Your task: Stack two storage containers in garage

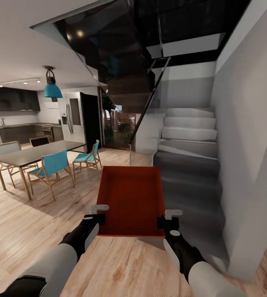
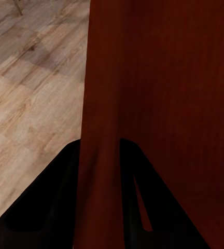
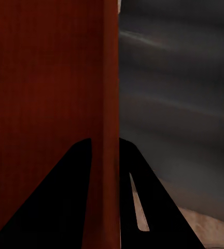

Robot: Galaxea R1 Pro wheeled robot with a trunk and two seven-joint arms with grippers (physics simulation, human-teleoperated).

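You've got the storage container (image 1: 131,201) carried out front, both claws clamped on its near side walls: left gripper (image 1: 97,214) on the left wall, right gripper (image 1: 169,219) on the right, a finger (image 2: 44,202) either side. Keep both arms level and matched so it doesn't twist. Ahead: dining table (image 1: 34,151) left, staircase (image 1: 187,136) right. Second container and garage aren't visible; far rim contents unclear.

Dining table (image 1: 34,153), teal chairs (image 1: 53,165), grey staircase (image 1: 189,140), fridge (image 1: 73,117).
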